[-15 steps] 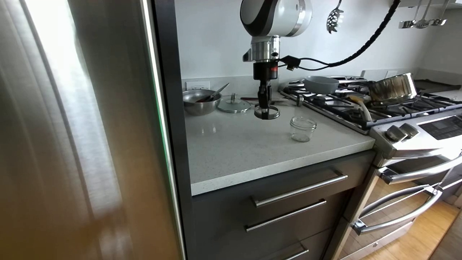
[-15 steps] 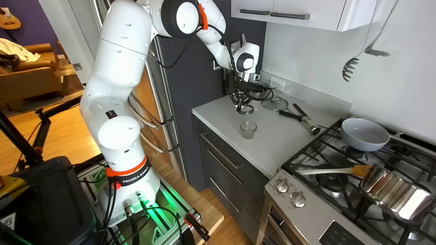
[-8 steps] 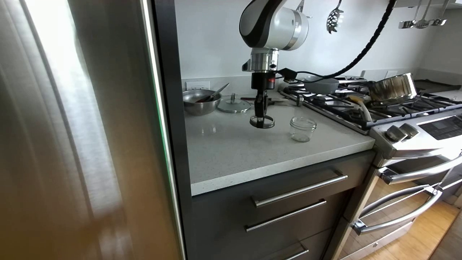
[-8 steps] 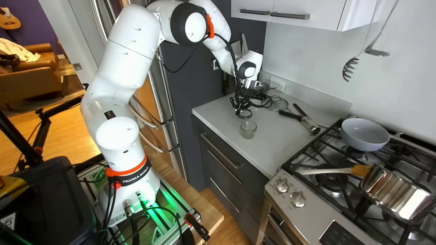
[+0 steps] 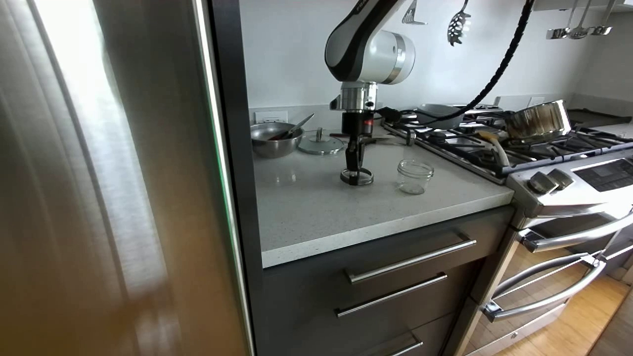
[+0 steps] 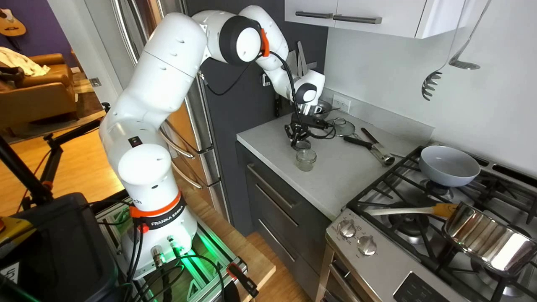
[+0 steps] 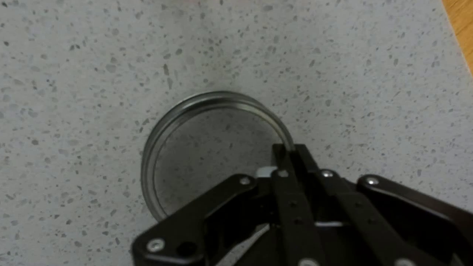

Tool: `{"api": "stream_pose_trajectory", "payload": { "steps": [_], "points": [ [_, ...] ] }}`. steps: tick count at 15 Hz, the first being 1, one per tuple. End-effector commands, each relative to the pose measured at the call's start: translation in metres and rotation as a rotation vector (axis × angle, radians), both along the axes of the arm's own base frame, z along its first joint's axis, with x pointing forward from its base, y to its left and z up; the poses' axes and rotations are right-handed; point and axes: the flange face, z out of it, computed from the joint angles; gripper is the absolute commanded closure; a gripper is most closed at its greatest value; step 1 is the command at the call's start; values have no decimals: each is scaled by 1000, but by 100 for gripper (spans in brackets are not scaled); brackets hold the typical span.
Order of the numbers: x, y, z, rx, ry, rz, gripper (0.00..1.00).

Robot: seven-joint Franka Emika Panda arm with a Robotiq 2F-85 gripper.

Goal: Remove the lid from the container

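The lid looks here like a round grey metal ring; in the wrist view the speckled counter shows through its middle. It also shows in an exterior view. My gripper points down and is shut on the ring's rim; in the wrist view the fingertips pinch one edge of it. The ring is held level, low over the counter; I cannot tell whether it touches. The container, a short clear glass jar, stands upright and open beside the ring, also in an exterior view. It is outside the wrist view.
Behind the gripper on the counter are a steel bowl, a clear glass pot lid and several utensils. A stove with a bowl and a steel pan adjoins it. The fridge borders the opposite side.
The gripper has moved down toward the counter with the ring in it, and a little sideways. The ring is now much lower. The jar has not moved.
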Motion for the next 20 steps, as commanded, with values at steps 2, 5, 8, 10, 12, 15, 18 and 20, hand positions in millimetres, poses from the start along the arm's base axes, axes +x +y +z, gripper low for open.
{"api": "stream_pose_trajectory", "payload": {
  "steps": [2, 5, 8, 10, 12, 15, 18, 20],
  "points": [
    [5, -2, -7, 11, -2, -7, 66],
    [-1, 1, 5, 11, -20, -13, 44],
    [-8, 4, 24, 2, -51, -17, 22],
    [-15, 4, 40, -7, -71, -28, 7],
    [-25, 2, 58, -32, -85, -48, 0],
    [-46, -6, 87, -79, -120, -101, 0],
    [-72, -21, 112, -121, -170, -163, 0],
    [-92, -33, 128, -138, -209, -218, 0]
  ]
}}
